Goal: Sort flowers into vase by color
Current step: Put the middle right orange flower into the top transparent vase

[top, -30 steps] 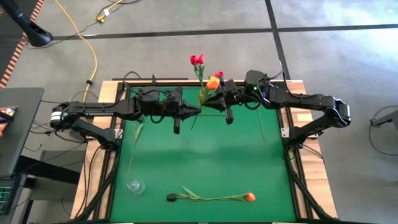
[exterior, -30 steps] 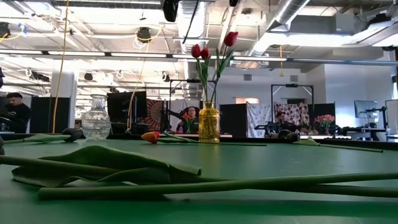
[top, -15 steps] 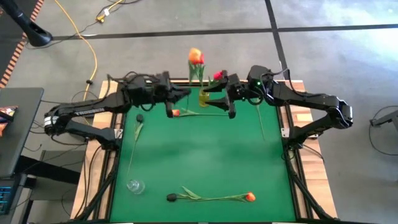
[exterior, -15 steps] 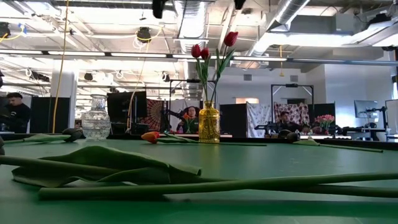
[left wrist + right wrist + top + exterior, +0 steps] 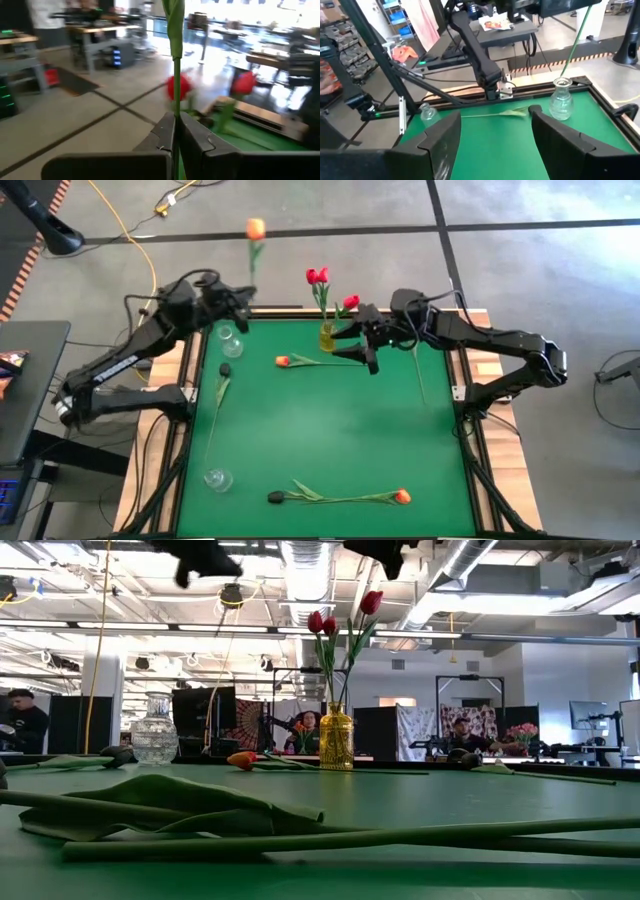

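L gripper [image 5: 176,131] clamped on orange tulip [image 5: 256,228] stem, above clear vase [image 5: 232,340]. R gripper [image 5: 495,130] jaws wide, empty, beside yellow vase [image 5: 327,337] (reds inside). Stem prob. light, floppy; grip low, near base.

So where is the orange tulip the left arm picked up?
In the high view the orange tulip is held upright by the shut left gripper, beyond the table's far-left corner, just above the clear glass vase.

— What do the arms look like?
— Two dark, jointed arms; black cables loop along the left arm [image 5: 140,350]. The right arm [image 5: 490,345] carries a small green light, perhaps an indicator.
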